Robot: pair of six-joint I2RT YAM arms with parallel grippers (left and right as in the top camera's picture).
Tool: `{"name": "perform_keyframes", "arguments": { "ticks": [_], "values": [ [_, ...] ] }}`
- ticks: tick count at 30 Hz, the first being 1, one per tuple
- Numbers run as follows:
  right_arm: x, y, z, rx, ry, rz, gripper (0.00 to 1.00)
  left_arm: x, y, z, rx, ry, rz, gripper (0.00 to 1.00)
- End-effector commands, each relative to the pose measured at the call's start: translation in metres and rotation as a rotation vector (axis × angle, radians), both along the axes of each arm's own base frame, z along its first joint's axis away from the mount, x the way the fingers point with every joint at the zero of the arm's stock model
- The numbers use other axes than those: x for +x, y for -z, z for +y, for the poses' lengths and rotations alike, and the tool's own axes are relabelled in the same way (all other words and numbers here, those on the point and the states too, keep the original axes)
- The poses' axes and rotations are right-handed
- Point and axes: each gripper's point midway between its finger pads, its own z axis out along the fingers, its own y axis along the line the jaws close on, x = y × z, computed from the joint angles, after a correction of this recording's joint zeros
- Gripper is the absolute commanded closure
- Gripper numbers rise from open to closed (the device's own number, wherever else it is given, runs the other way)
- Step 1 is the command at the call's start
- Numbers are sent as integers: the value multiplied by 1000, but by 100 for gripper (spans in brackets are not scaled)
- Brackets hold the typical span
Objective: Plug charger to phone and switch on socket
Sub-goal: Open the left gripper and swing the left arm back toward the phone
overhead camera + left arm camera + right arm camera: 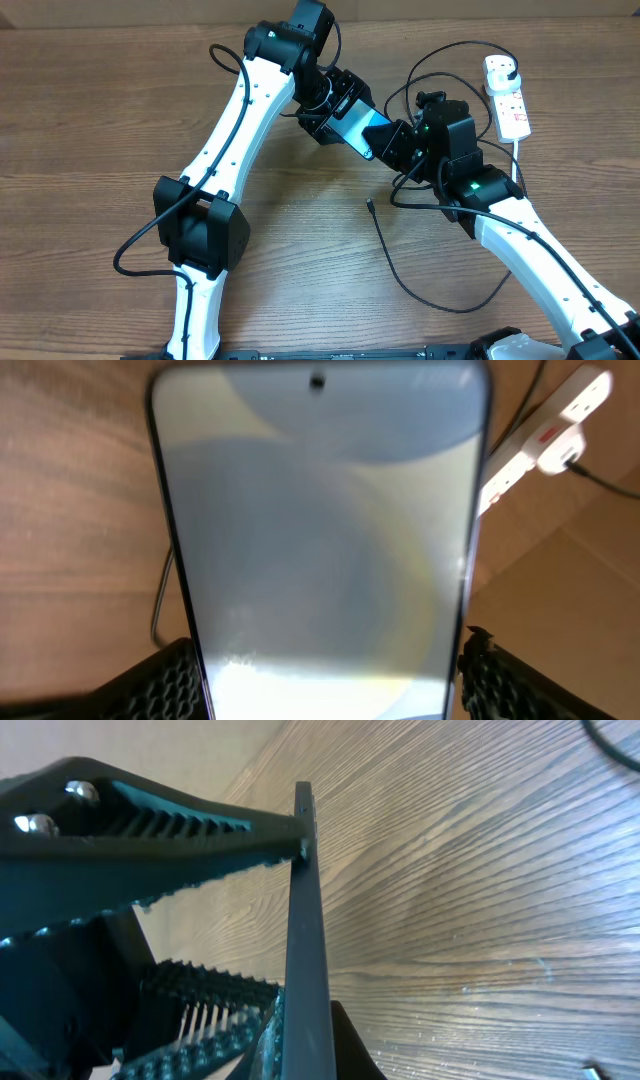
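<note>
The phone, with a light blue screen, sits between both arms at the back middle. It fills the left wrist view as phone. My left gripper straddles its long edges. One pad lies against one edge, and a sliver of table shows at the other pad. My right gripper is shut on the phone's other end, seen edge-on as phone. The charger's tip lies loose on the table. Its cable loops back to the white socket.
A white plug sits in the socket's far end, which also shows in the left wrist view as socket. The socket's white cord runs down beside the right arm. The left arm's elbow stands at the front left.
</note>
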Motion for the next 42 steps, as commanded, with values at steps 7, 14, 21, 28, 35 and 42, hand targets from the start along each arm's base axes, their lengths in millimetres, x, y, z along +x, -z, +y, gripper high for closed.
{"name": "perform_keyframes", "arguments": {
  "ticks": [7,14,21,28,35,42],
  "values": [
    [9,-16,0,30,35,-39,96,41,-46,62,-5,-20,-240,16],
    [23,-36,0,118,112,-80,96,37,-120,123,18,30,-511,11],
    [30,-46,-5,160,125,-103,96,-26,-155,196,347,-17,-547,11],
    [34,-55,-12,233,113,-97,96,-82,-171,212,423,44,-525,12],
    [36,-61,-20,288,111,-82,96,-118,-163,220,461,79,-502,14],
    [35,-61,-18,294,97,-78,96,-146,-121,217,438,114,-430,13]
  ]
}}
